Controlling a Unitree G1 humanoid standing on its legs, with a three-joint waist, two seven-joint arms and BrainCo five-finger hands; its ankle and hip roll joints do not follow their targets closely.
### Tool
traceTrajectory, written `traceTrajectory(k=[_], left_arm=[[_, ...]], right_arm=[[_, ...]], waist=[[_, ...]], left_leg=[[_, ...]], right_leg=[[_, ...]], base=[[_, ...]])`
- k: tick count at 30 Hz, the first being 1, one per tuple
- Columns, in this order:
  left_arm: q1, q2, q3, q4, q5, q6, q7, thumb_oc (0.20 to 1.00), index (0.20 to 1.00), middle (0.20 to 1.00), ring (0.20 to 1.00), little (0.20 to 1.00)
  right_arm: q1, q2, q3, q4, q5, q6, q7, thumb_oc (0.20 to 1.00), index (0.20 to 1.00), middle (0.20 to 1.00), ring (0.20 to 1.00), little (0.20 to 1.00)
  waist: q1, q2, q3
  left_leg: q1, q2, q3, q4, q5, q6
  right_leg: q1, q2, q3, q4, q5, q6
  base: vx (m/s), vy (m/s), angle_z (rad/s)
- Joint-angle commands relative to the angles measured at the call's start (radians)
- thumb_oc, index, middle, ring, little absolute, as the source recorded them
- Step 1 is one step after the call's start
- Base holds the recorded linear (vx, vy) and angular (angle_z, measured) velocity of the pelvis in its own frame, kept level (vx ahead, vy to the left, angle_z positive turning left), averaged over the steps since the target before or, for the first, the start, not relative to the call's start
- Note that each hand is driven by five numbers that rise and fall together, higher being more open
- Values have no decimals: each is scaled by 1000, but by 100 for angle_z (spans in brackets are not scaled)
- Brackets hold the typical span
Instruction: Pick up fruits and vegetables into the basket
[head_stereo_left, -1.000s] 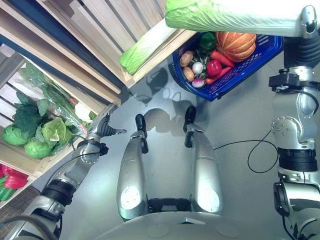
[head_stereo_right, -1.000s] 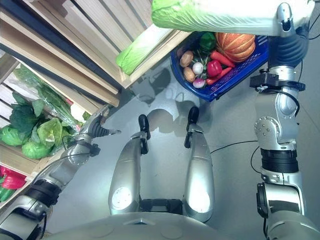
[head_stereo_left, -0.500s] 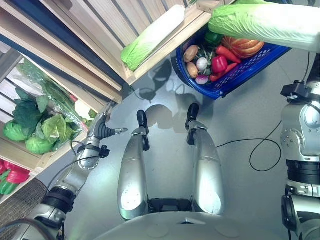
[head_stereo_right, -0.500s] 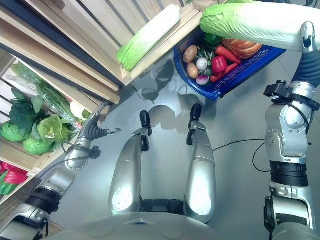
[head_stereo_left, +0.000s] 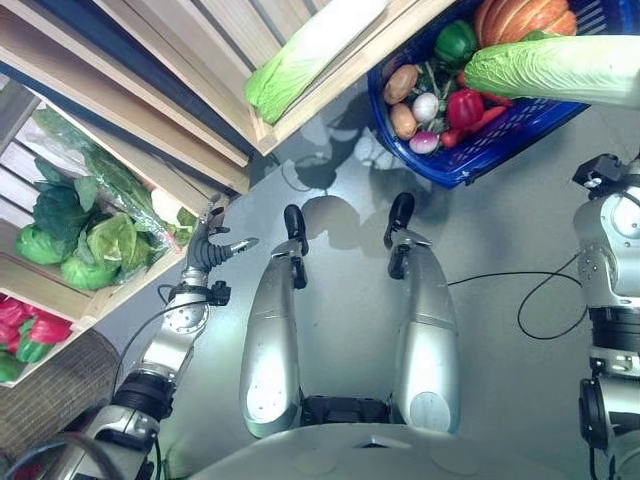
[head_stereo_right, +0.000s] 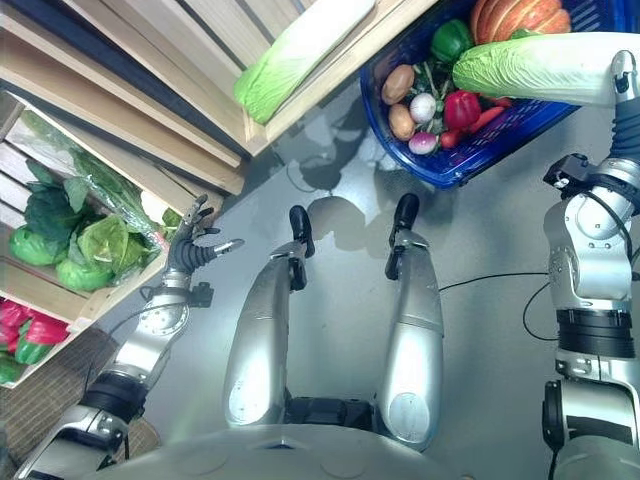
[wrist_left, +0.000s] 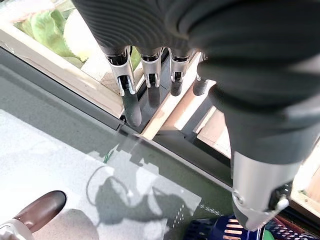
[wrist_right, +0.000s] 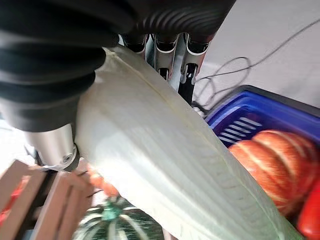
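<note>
Pale napa cabbage sat gripped in the right hand above the blue basket; the wrist view showed curled fingers; the left hand hung relaxed, holding nothing.

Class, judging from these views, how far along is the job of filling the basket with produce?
Done: the blue basket already holds a pumpkin, peppers and root vegetables. In hand: the right robot hand grips a napa cabbage above the basket. Left: another napa cabbage on the wooden shelf and green cabbages in the crate; the left robot hand is open.
</note>
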Motion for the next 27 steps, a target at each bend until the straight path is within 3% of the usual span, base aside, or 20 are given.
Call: traceTrajectory(k=[1, 13, 15, 20, 27], left_arm=[[207, 12, 1, 274, -68, 92, -4, 1000, 1000, 1000, 1000, 1000], [200, 30, -48, 299, -25, 82, -4, 1000, 1000, 1000, 1000, 1000], [203, 37, -53, 297, -25, 81, -4, 1000, 1000, 1000, 1000, 1000], [212, 54, -59, 288, -18, 75, -16, 1000, 1000, 1000, 1000, 1000], [232, 88, -52, 252, 1, 77, -32, 1000, 1000, 1000, 1000, 1000]], right_arm=[[-29, -75, -36, 25, 110, -47, 37, 200, 200, 200, 200, 200], [-251, -146, 63, 408, 346, -35, 270, 200, 200, 200, 200, 200], [-305, -170, 97, 525, 354, 7, 321, 200, 200, 200, 200, 200], [-393, -235, 164, 686, 279, 51, 321, 200, 200, 200, 200, 200], [-459, -315, 268, 741, 28, 134, 235, 200, 200, 200, 200, 200]], waist=[[10, 26, -48], [56, 83, -48], [69, 95, -48], [88, 113, -48], [100, 116, -48]], left_leg=[[-94, -11, 32, 15, -21, 51], [-162, -29, 5, 40, -19, 56], [-170, -32, 1, 42, -18, 57], [-178, -36, -5, 41, -15, 59], [-181, -39, -17, 37, -12, 62]], right_leg=[[-42, 7, -41, 102, -99, 51], [-137, -19, -32, 173, -118, 33], [-152, -25, -31, 187, -121, 28], [-163, -33, -35, 195, -124, 22], [-162, -31, -42, 186, -119, 19]], base=[[18, -19, 3], [7, -12, 6], [-1, -4, 7], [-4, -18, 11], [-6, -16, 0]])
